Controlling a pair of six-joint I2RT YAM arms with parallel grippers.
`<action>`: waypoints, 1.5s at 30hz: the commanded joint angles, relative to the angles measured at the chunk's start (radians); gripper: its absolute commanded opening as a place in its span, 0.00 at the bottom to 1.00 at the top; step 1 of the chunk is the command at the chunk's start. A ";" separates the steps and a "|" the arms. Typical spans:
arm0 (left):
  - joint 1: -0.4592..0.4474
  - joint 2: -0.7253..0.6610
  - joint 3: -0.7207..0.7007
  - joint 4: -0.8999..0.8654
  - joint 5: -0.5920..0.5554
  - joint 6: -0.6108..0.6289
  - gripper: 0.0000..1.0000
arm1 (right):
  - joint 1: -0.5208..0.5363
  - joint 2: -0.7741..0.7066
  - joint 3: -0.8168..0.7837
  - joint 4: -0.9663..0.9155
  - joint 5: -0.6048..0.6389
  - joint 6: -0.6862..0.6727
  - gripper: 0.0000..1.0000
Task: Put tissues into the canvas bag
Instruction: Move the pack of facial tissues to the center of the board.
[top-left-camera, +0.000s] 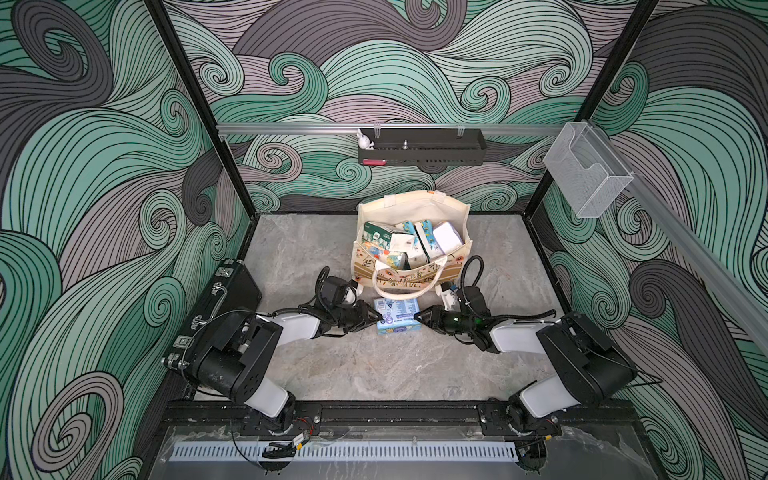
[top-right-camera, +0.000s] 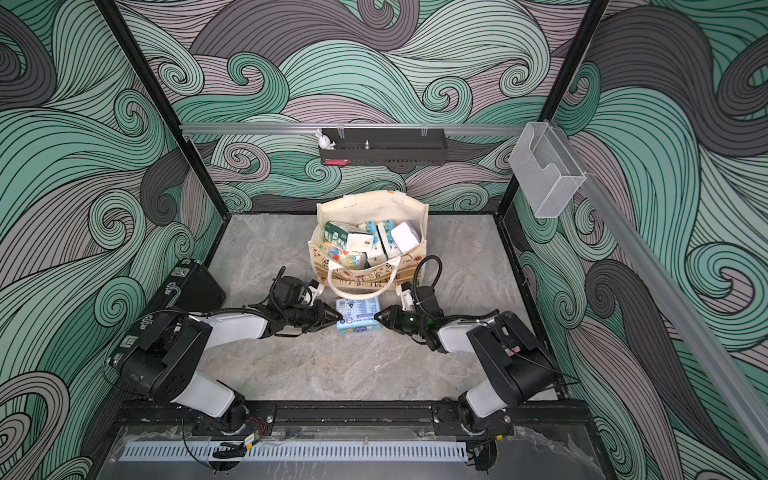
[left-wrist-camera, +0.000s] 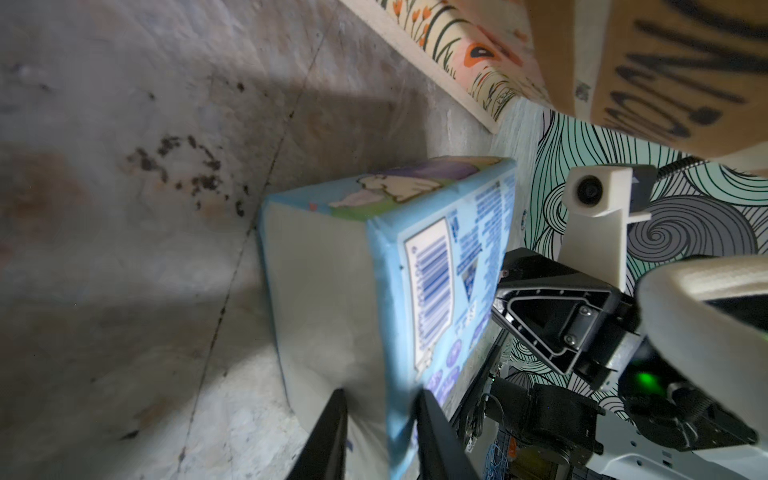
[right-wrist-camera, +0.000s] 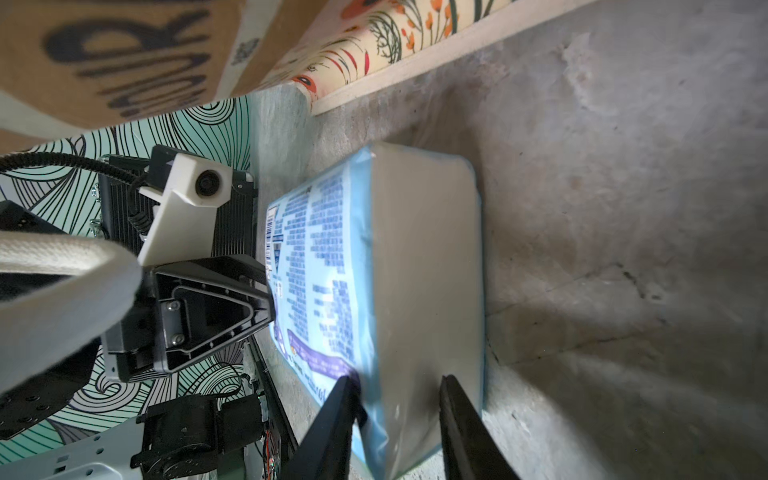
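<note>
I am watching the light blue plastic-wrapped tissue pack (top-left-camera: 397, 316) lying on the grey marbled surface (top-left-camera: 374, 365) just before the cream flower-printed canvas bag (top-left-camera: 415, 208), left hand (top-left-camera: 377, 318) and right hand (top-left-camera: 417, 318) narrowly pinching its opposite ends.

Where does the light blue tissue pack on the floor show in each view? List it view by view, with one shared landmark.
Top view: light blue tissue pack just below centre, before the canvas bag, between the arms.
Top view: the pack in the same spot, slightly left of centre.
Left wrist: mid-picture, its end in the left tool.
Right wrist: mid-picture, its end in the right tool.
Shared landmark: the canvas bag, beside the pack everywhere.
</note>
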 joint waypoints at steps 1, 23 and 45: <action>-0.011 0.003 -0.032 0.019 0.010 0.006 0.28 | 0.046 -0.021 -0.041 0.063 -0.021 0.044 0.36; -0.026 -0.245 -0.083 -0.227 -0.020 0.107 0.34 | 0.148 -0.880 -0.182 -0.610 0.225 0.001 0.84; -0.025 -0.161 -0.099 -0.169 -0.034 0.104 0.18 | 0.106 -0.536 -0.207 -0.239 0.030 0.091 1.00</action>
